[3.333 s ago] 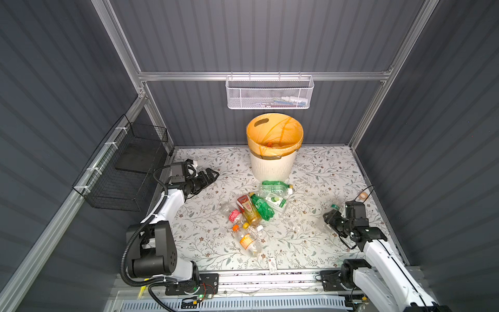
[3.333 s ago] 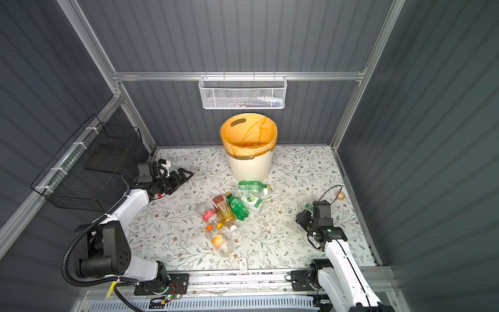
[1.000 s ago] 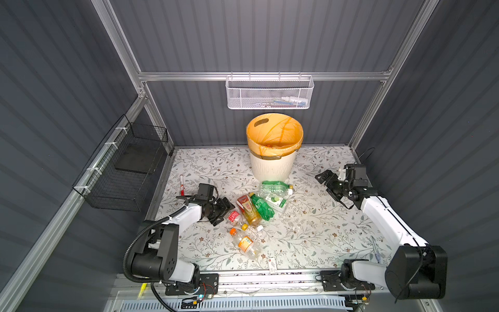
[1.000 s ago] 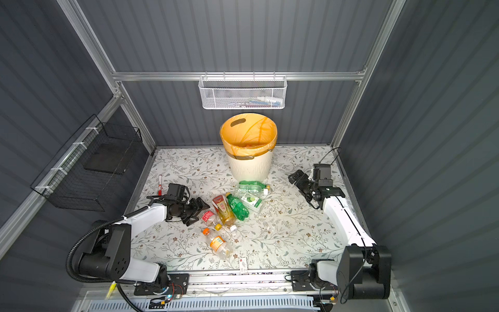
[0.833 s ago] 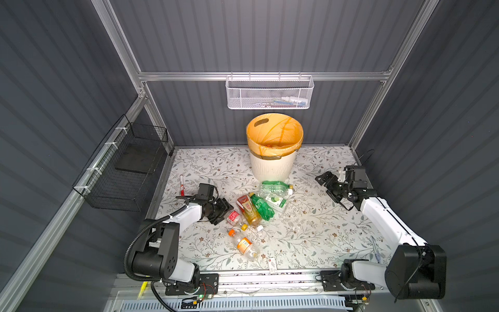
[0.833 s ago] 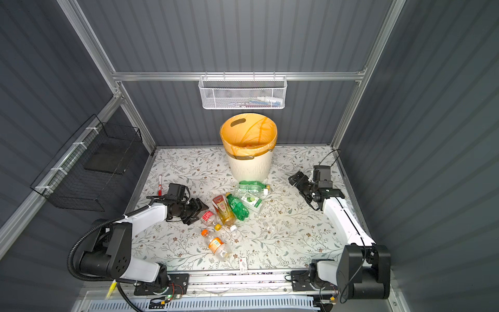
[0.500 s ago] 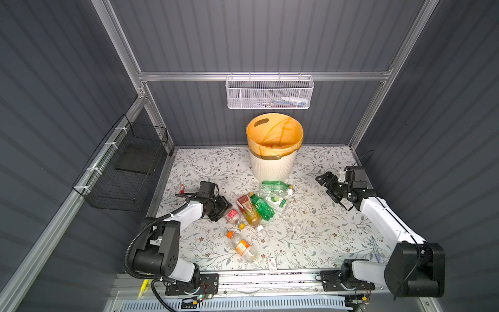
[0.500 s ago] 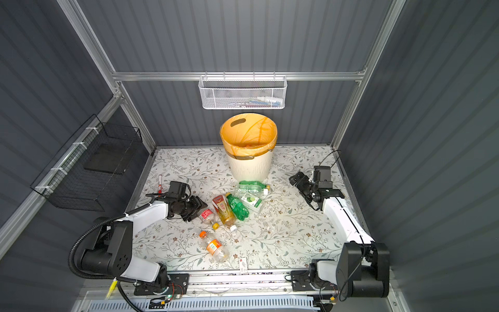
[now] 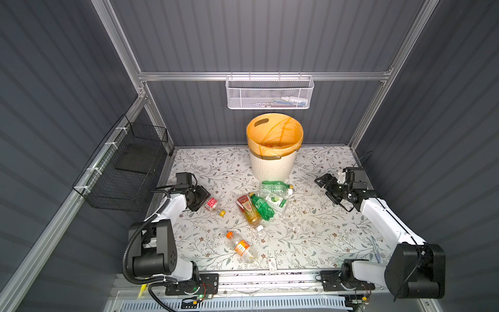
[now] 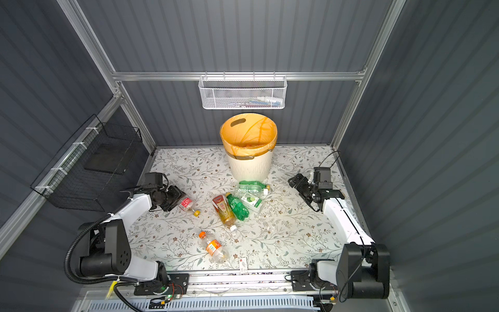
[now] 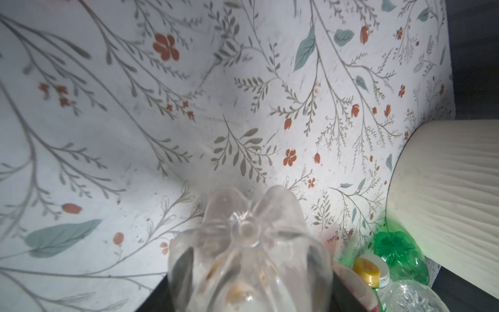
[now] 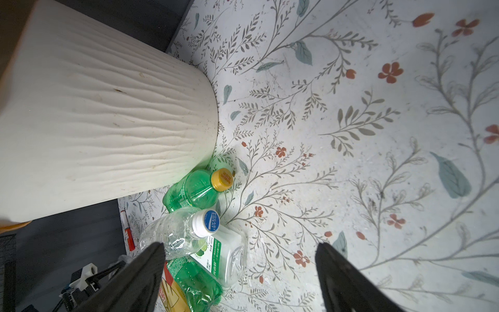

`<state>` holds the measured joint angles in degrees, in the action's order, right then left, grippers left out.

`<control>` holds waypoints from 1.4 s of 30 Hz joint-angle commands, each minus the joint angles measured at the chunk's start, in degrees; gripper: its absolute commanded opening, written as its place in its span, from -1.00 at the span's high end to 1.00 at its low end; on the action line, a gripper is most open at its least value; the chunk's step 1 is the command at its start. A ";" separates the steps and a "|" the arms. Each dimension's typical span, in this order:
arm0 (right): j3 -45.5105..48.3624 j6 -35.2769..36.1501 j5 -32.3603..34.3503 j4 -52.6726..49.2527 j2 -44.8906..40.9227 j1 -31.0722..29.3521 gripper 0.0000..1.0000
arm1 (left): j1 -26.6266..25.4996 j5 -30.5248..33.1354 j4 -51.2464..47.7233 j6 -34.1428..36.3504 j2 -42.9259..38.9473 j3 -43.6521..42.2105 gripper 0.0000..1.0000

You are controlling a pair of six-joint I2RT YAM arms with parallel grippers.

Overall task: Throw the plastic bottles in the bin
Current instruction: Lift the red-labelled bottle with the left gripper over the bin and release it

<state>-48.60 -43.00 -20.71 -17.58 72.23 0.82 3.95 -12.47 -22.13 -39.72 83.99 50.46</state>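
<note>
**Left claw** (image 9: 202,199): clenched on the base of the red-labelled bottle (image 9: 212,204), at the left side of the counter (image 9: 310,229). The bottle's yellow cap is pointed toward the middle. In the left wrist view its clear moulded base (image 11: 249,251) is seen filling the gap between the jaws. Whether it is raised off the counter cannot be told.

**Right claw** (image 9: 326,189): released, jaws spread wide with nothing between them. It is held to the right of the bin, apart from it.

**Bin** (image 9: 271,168): stood upright at the back middle of the counter and lined with an orange bag.

**Clustered bottles:**
- The yellow-capped green bottle (image 12: 194,189) is lain touching the bin's foot.
- The white-capped clear bottle (image 12: 178,232) is lain just beside it.
- The amber bottle (image 9: 247,210) and the dark green bottle (image 9: 260,206) are lain side by side in front of these.

**Orange-labelled bottle** (image 9: 241,245): lain alone near the front edge, with a white card (image 9: 272,263) near it.
</note>
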 commanded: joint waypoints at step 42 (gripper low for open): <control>2.79 -0.84 -0.85 1.01 0.76 -1.26 -0.71 | -3.05 -1.78 0.36 4.22 3.29 -3.55 -0.14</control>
<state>-46.54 -43.53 -21.82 -16.71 73.58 -0.16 1.15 -14.96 -21.41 -35.20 87.05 46.52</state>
